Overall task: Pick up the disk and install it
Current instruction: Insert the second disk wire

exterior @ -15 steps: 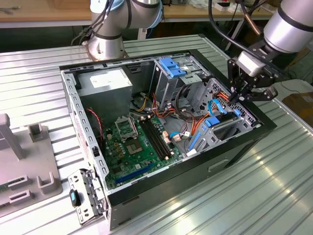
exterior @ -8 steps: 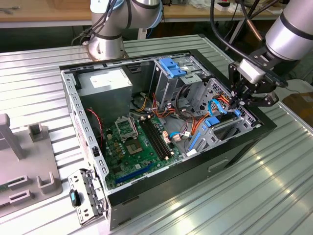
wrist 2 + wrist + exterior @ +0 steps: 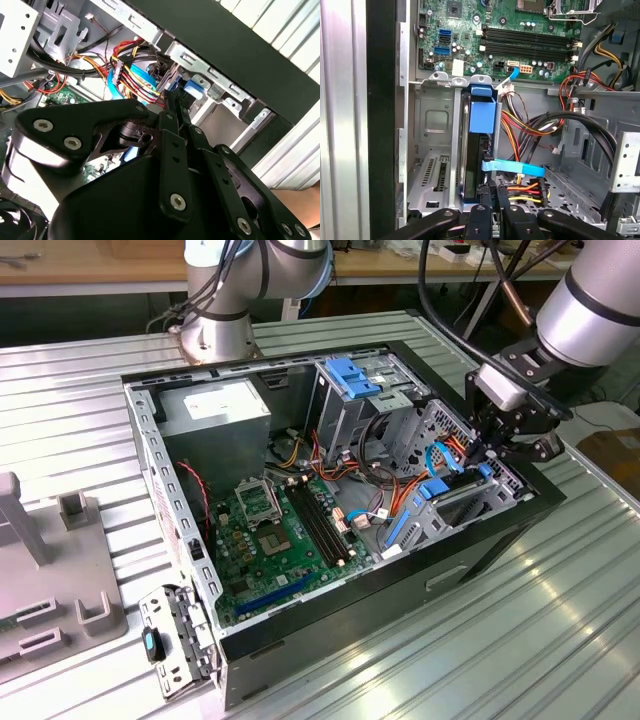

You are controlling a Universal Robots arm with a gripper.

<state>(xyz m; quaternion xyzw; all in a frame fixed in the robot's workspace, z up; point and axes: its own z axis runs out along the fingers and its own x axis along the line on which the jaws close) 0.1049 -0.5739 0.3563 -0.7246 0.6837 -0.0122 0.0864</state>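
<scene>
Blue-railed disk (image 3: 481,150) stands in its bay, end effector (image 3: 492,192) clenched on it.

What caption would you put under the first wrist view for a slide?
Gripper at the blue-railed disk standing on edge in its metal bay, motherboard beyond.

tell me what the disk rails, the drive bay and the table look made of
Disk rails: bright blue, smooth, uniform colour, so likely moulded plastic. Drive bay: bare grey sheet metal, dull sheen, with stamped slots and folded edges. Table: ribbed silvery metal, probably aluminium, with streaky reflections. Gripper sits at the disk's end.
</scene>
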